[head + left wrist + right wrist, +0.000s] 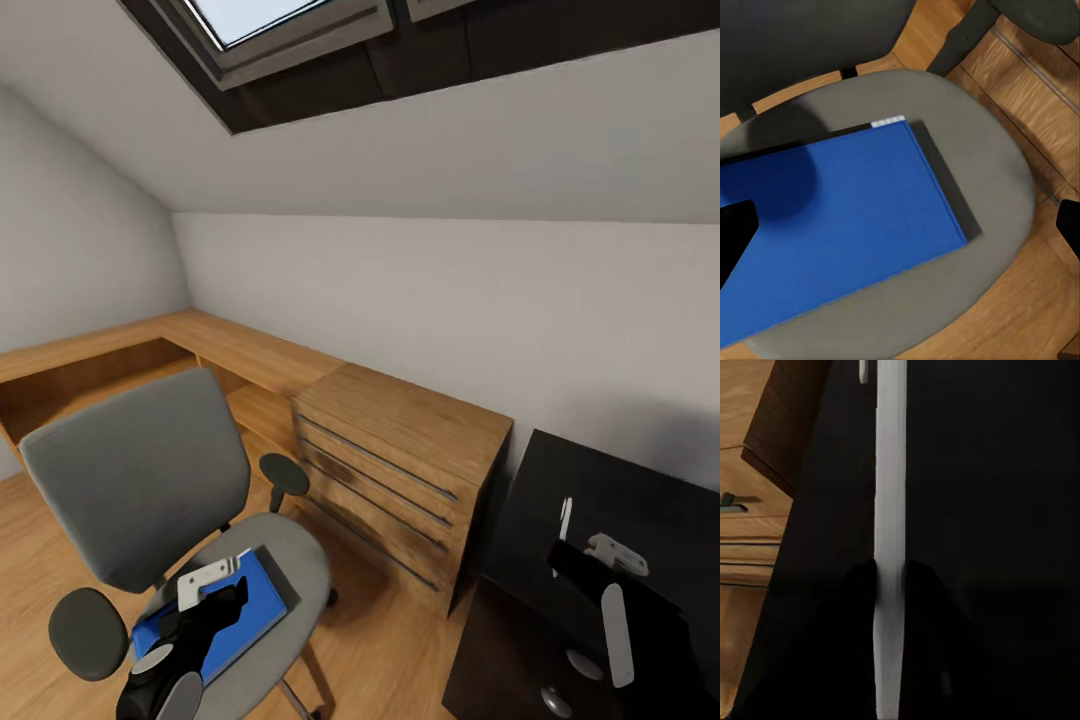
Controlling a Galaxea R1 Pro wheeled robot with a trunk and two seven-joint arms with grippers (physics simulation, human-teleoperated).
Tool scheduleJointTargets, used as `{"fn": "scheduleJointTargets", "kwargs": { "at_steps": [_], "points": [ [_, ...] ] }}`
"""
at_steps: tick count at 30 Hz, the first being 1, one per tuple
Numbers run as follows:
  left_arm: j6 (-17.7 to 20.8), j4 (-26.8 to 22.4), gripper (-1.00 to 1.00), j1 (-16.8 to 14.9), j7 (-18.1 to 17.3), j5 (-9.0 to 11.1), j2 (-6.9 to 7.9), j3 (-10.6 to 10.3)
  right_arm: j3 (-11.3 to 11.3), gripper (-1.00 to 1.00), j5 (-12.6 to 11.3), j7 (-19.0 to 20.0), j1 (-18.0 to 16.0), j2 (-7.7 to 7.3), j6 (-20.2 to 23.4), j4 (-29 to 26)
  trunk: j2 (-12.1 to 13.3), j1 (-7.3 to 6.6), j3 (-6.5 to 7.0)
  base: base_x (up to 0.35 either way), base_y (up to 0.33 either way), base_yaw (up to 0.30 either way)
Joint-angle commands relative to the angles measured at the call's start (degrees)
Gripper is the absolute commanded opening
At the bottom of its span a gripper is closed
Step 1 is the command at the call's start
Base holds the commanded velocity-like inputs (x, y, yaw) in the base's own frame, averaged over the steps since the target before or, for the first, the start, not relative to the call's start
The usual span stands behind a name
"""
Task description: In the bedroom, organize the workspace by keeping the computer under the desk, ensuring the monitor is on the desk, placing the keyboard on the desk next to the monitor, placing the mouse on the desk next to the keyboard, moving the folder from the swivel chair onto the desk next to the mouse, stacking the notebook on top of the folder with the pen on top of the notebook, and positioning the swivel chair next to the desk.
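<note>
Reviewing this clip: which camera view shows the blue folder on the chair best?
The left wrist view: the folder lies flat on the swivel chair seat, its surface and two edges plain. In the head view the folder is small and partly covered by the left pincer.

Left pincer (215,590) lowered, right pincer (891,585) clamped on something thin

Folder (262,600) partly hidden under left claw (215,590), desk (600,500) cut off at frame edge, right claw's grip unclear
</note>
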Motion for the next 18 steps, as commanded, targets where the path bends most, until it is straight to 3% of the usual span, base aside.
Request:
{"fn": "scheduleJointTargets", "kwargs": {
  "at_steps": [1,5,11,12,14,18],
  "points": [
    [0.1,-0.1,1.00,-0.1,0.5,0.4,0.06,-0.1,-0.2,-1.00,0.2,-0.2,-0.5,0.03,-0.2,0.9,0.0,0.00,-0.06,0.007,-0.002,0.000],
    [0.1,-0.1,1.00,-0.1,0.5,0.4,0.03,-0.2,-0.1,-1.00,4.2,-1.3,-3.8,-0.52,-4.0,7.9,0.0,0.00,-0.06,0.003,-0.001,0.000],
    [0.1,-0.1,1.00,-0.1,0.5,0.4,0.02,-0.3,-0.1,-1.00,6.8,-1.7,-6.7,-1.34,-6.5,14.7,0.0,0.00,-0.06,0.000,0.000,0.000],
    [0.0,-0.1,1.00,-0.1,0.6,0.4,0.02,-0.5,-0.1,-1.00,7.3,-1.7,-7.2,-1.49,-7.2,15.9,0.0,0.00,-0.06,0.000,0.000,0.000],
    [-0.2,-0.1,1.00,-0.1,0.8,0.4,0.09,-2.8,-0.1,-1.00,10.3,-2.7,-10.4,-2.62,-11.2,24.0,0.0,0.00,-0.06,0.000,0.000,0.000],
    [-0.2,-0.1,1.00,-0.1,0.8,0.4,0.18,-3.1,-0.2,-1.00,10.8,-3.9,-11.4,-3.22,-12.8,26.6,0.0,0.00,-0.06,0.000,0.000,0.000]
  ]
}}
